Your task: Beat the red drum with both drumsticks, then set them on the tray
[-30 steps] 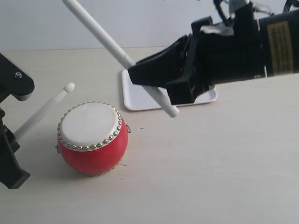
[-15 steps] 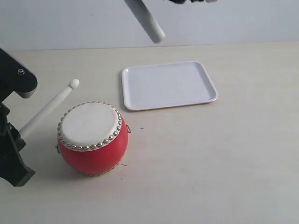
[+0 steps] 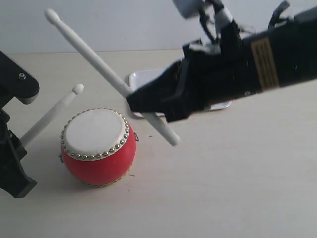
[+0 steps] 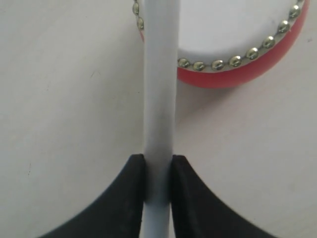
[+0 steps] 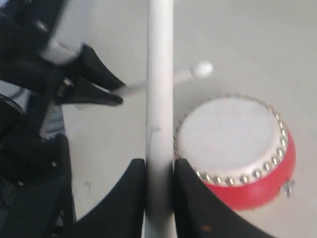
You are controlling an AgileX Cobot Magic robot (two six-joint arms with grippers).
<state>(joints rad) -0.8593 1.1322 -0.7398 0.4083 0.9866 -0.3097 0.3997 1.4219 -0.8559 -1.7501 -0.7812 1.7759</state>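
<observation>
Left tool (image 4: 158, 161) pinches left drumstick (image 4: 159, 89), tip near red drum (image 3: 99, 163). Right tool (image 5: 159, 166) pinches right drumstick (image 5: 159, 74), clear of drum

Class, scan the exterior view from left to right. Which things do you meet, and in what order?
Left gripper → left drumstick → red drum → right gripper. Left out: the right drumstick, which slants across above the others, and the tray, mostly hidden behind the right gripper.
</observation>
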